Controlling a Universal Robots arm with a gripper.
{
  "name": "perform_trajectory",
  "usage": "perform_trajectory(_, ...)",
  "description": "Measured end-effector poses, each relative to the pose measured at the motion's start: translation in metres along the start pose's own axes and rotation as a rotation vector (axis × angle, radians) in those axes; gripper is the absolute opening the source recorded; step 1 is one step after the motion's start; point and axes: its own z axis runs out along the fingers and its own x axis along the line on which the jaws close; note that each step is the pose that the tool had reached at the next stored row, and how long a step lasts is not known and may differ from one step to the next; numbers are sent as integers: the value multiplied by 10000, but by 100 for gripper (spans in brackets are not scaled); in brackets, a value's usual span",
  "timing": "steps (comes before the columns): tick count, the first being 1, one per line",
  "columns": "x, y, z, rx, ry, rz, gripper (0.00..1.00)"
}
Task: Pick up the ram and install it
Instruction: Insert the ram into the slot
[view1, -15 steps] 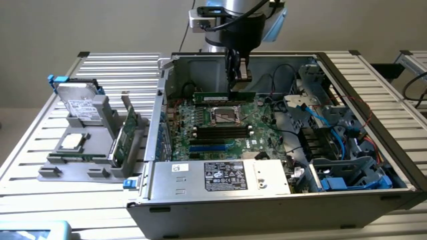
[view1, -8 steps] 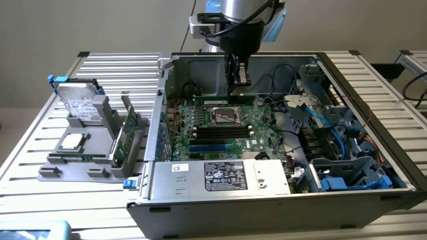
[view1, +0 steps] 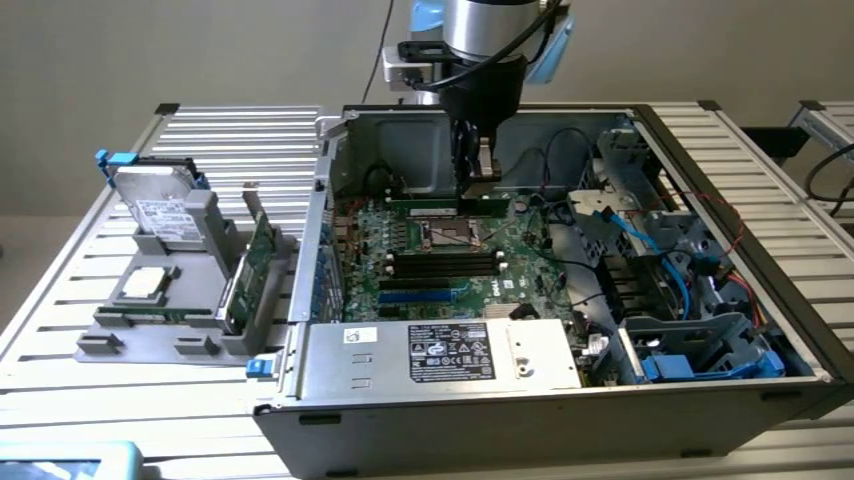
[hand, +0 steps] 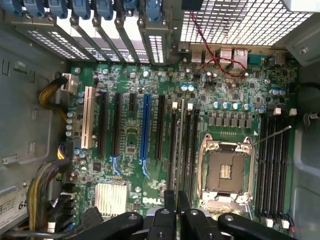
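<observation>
- On the exterior view's left, a grey holder (view1: 147, 335) sits on the slatted worktop (view1: 80, 400). It carries a hard drive (view1: 160, 215) and a green expansion card (view1: 254, 270). The drive's white label is too small to read.
- The open computer case (view1: 534, 425) lies in the middle, with its motherboard (view1: 400, 235) facing up.
- The gripper (view1: 477, 176) reaches down into the case, over the memory slots on the near side of the CPU socket (view1: 451, 236).
- In the wrist view the fingers (hand: 170, 200) are clenched close together on the ram (hand: 180, 145). It shows edge-on as a thin pale line running along the black slots just beside the socket.
- My reading of progress is that the pick-up is done and the ram has been brought to the slots and lined up with them. Whether it is pushed home I cannot tell, and no latch is clear enough to judge. The other black memory slots (view1: 441, 266) on the near side of the socket look unfilled.
- "DELL" is printed in white on the motherboard, close to the fingers in the wrist view (hand: 150, 201).
- The metal power supply (view1: 534, 360) at the case's near wall bears a white-and-black label (view1: 451, 352) with rows of marks too fine to read.
- A sticker (hand: 12, 205) at the edge of the wrist view shows "68".
- On the exterior view's right, blue cables (view1: 641, 235) and a blue-trimmed drive bay (view1: 701, 350) fill the case.
</observation>
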Motion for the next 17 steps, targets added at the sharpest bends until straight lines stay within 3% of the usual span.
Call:
perform_trajectory(6,-86,-9,90,-2,63,1,14)
perform_trajectory(10,-92,-12,134,-8,174,0,14)
perform_trajectory(17,-92,-13,146,-16,190,-1,14)
